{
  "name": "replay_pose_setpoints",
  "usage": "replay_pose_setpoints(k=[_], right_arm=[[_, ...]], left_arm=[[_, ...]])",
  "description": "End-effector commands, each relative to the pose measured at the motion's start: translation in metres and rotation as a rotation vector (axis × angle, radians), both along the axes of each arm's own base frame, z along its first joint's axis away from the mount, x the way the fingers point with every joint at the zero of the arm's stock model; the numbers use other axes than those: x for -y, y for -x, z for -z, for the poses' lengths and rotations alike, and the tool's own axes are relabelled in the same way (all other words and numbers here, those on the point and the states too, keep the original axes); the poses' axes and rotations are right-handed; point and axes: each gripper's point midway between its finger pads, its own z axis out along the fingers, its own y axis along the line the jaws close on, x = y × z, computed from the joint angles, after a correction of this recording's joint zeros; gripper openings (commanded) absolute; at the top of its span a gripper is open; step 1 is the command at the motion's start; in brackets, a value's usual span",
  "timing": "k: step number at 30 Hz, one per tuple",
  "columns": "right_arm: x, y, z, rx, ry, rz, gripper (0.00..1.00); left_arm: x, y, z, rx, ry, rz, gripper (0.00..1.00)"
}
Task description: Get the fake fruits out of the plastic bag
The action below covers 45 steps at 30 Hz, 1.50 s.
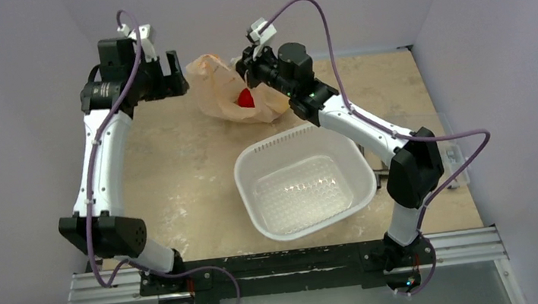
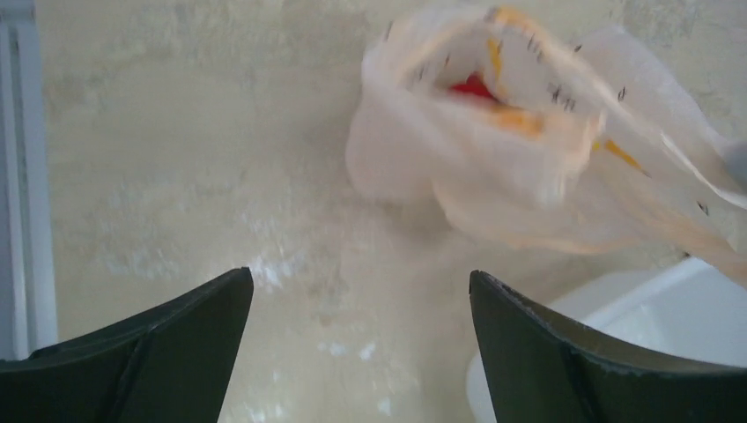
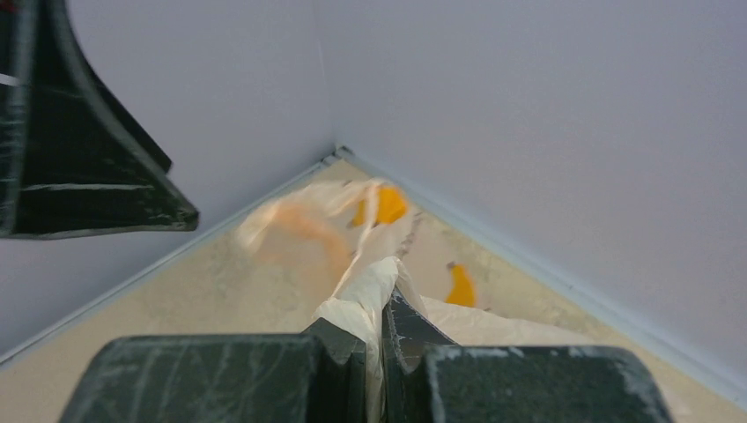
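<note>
The peach-beige plastic bag (image 1: 224,88) lies crumpled at the back of the table, its mouth facing the front. A red fruit (image 1: 245,99) shows inside it, and also in the left wrist view (image 2: 473,86). The other fruits are hidden. My right gripper (image 1: 247,63) is shut on the bag's edge (image 3: 374,286) and holds it up at the bag's right side. My left gripper (image 1: 171,75) is open and empty, hovering just left of the bag (image 2: 528,132). The left fingers (image 2: 176,344) are spread wide above the bare table.
A rigid white perforated basin (image 1: 361,180) stands in front of the bag, right of centre, with nothing in it. Its rim shows in the left wrist view (image 2: 652,300). Lavender walls (image 3: 528,106) close the back and sides.
</note>
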Motion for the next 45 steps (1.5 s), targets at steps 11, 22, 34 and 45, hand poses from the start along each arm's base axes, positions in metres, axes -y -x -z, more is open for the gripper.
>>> replay_pose_setpoints(k=[11,22,34,45], right_arm=[[-0.003,0.024,0.012,-0.058,-0.035,-0.033,0.0],[0.005,0.03,0.012,-0.057,-0.039,-0.017,0.0],[0.013,0.036,0.005,-0.043,-0.034,-0.005,0.0],[0.018,0.041,0.009,-0.022,-0.004,-0.006,0.0]], left_arm=[[0.046,0.02,0.012,0.201,0.098,-0.146,1.0],[0.088,-0.061,-0.029,0.27,0.347,-0.187,1.0],[0.08,-0.089,-0.014,0.314,0.251,-0.328,0.99],[0.056,-0.1,0.009,0.326,0.236,-0.341,0.71]])
